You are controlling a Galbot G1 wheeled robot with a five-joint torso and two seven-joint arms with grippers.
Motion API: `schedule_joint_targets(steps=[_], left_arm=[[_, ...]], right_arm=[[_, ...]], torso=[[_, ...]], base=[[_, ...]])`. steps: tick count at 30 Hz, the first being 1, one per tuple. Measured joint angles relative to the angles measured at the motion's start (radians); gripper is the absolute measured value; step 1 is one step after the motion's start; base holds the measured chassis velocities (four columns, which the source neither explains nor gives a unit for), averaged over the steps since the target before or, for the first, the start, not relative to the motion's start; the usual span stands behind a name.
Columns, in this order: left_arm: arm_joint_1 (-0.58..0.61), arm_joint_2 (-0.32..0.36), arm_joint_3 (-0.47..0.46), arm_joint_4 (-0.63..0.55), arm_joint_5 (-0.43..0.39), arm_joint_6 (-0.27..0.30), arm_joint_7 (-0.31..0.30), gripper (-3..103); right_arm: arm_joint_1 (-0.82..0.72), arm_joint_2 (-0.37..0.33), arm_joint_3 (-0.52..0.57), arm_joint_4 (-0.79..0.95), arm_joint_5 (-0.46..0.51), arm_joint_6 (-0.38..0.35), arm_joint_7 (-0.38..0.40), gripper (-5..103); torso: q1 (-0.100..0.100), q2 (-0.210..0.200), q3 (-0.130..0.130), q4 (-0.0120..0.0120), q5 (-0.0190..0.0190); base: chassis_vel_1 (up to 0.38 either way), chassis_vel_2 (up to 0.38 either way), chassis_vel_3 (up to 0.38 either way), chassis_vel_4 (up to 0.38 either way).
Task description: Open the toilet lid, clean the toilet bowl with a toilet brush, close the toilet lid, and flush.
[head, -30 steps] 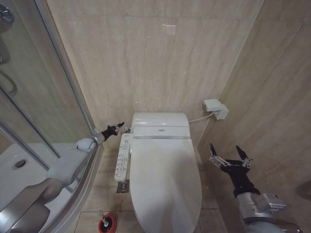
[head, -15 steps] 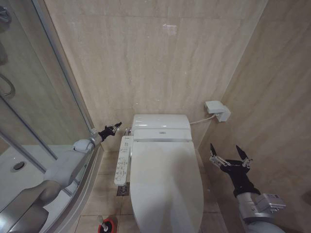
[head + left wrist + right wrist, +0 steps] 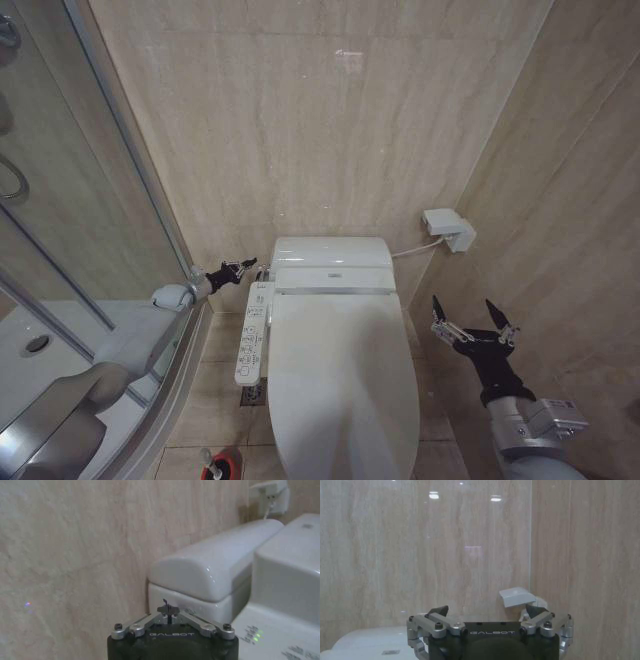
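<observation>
Head view: toilet lid (image 3: 340, 370) down, closed over bowl. Left gripper (image 3: 243, 268), fingers together, reaches beside tank's left rear corner, near side control panel (image 3: 253, 330). Right gripper (image 3: 473, 322), fingers apart, waits at right. Toilet brush (image 3: 212, 462) in floor holder. Step judged: flush, or start; next needs button press.

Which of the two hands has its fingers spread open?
The right hand, held up beside the toilet's right side, fingers wide apart. The left hand, reaching toward the toilet's rear left corner by the control panel, is pinched shut.

Glossy white plastic toilet lid (image 3: 342, 385); polished beige stone-look wall tiles (image 3: 320, 130); clear glass shower screen (image 3: 60, 170)
</observation>
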Motion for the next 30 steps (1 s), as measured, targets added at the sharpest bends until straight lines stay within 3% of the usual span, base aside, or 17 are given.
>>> schedule_joint_targets(steps=[11, 30], left_arm=[[0.038, 0.002, -0.007, -0.006, 0.061, -0.007, 0.064, 0], [0.036, -0.073, -0.039, 0.116, 0.071, -0.036, 0.034, 0]], right_arm=[[0.000, 0.000, 0.000, 0.000, 0.000, 0.000, 0.000, 100], [0.000, 0.000, 0.000, 0.000, 0.000, 0.000, 0.000, 100]], torso=[[0.000, 0.000, 0.000, -0.0001, 0.0000], [0.000, 0.000, 0.000, 0.0004, 0.0002]], base=[[0.000, 0.000, 0.000, 0.000], [0.000, 0.000, 0.000, 0.000]])
